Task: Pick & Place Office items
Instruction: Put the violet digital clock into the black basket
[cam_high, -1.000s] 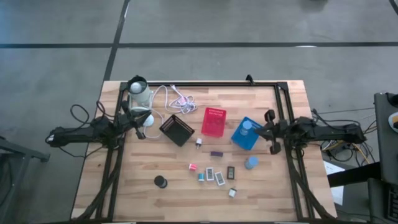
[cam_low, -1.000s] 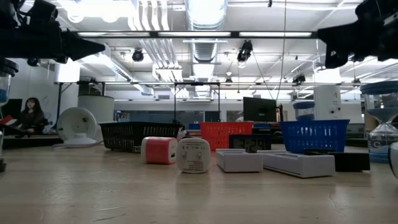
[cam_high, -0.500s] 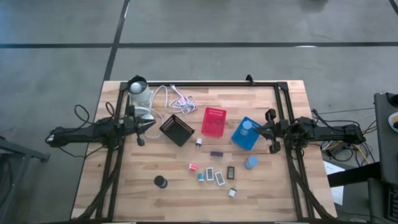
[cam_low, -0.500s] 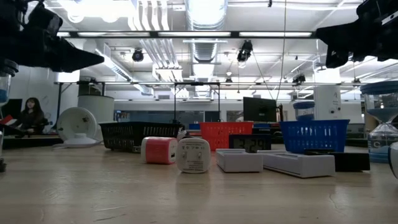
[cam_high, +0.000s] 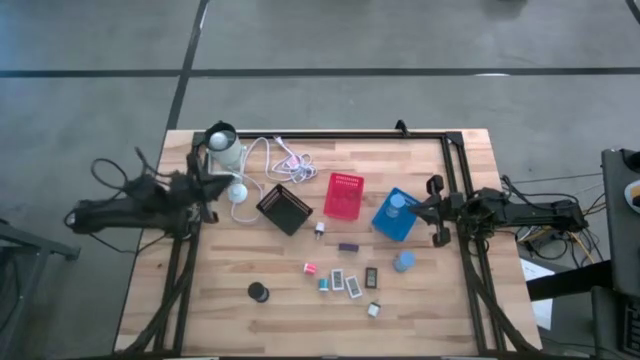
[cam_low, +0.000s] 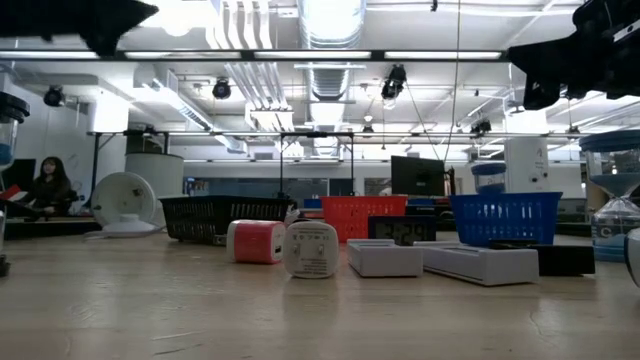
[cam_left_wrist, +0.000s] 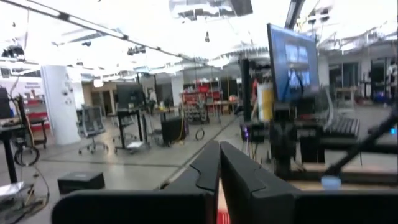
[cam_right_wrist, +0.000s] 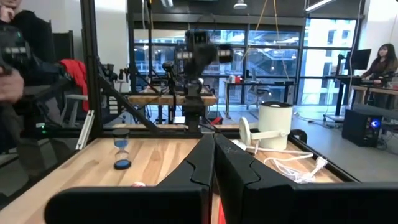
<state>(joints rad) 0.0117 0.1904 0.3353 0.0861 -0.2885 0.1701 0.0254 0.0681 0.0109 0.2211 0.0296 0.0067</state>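
The office items lie loose on the wooden table (cam_high: 440, 310): a black disc (cam_high: 259, 291), a pink block (cam_high: 310, 268), a teal block (cam_high: 323, 284), white blocks (cam_high: 345, 283), a black block (cam_high: 371, 276), a purple block (cam_high: 348, 247) and a pale-blue round piece (cam_high: 404, 262). Another pale-blue piece (cam_high: 397, 203) stands in the blue bin. My left gripper (cam_high: 210, 187) is shut and empty, raised at the table's left side near the lamp; its fingers meet in the left wrist view (cam_left_wrist: 219, 163). My right gripper (cam_high: 432, 212) is shut and empty by the blue bin, fingers together (cam_right_wrist: 213, 158).
A black mesh bin (cam_high: 284, 208), a red bin (cam_high: 343, 196) and a blue bin (cam_high: 395, 222) stand in a row mid-table. A white lamp (cam_high: 225, 150) with its round head (cam_high: 238, 192) and coiled cable (cam_high: 285, 158) sits at the far left. A black frame (cam_high: 330, 136) rims the table.
My left gripper has risen and drawn back toward the table's left edge, away from the lamp head, which now shows uncovered. In the low view it has climbed nearly out of the picture's top. My right arm has kept still.
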